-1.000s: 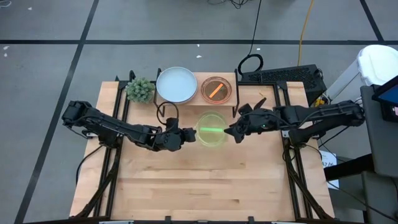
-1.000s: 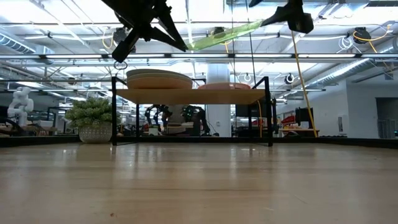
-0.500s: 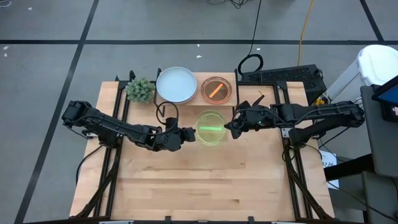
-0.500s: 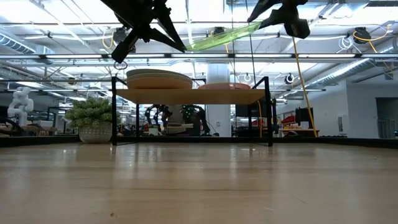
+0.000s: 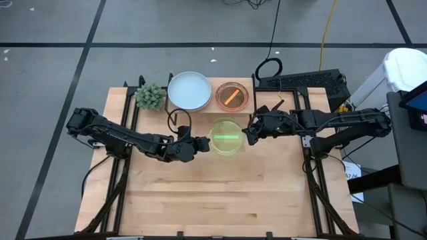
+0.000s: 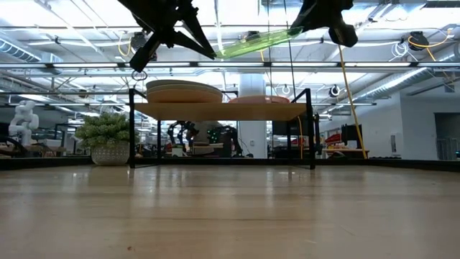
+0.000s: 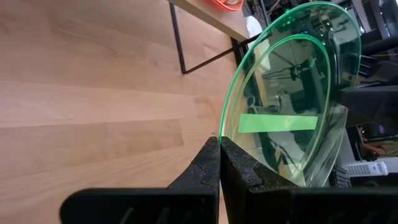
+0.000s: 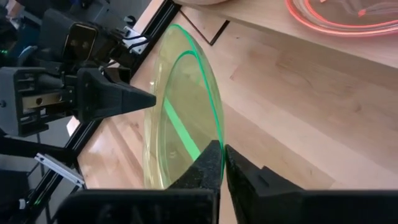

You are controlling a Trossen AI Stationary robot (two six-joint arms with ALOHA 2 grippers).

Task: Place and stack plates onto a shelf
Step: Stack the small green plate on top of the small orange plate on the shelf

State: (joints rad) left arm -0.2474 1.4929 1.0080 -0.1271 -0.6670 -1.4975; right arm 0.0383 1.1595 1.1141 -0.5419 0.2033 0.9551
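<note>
- Two grippers pinch one green plate point(image 5: 227, 137): left gripper point(image 5: 205, 145) clamped on its 9 o'clock rim, right gripper point(image 5: 246, 133) on its 3 o'clock rim.
- Plate is airborne, just 6 o'clock of the shelf point(image 6: 215, 110).
- Likely a handover; next, one side lets go.
- Orange plate point(image 5: 231, 96) on the shelf looks the likely stacking spot.

right gripper point(image 5: 246, 132): now closer in, its fingers point(image 8: 211, 163) pinch the rim of the green plate point(image 5: 227, 137) | before: it sits a bit off the plate's right edge | plate: barely moves
</note>
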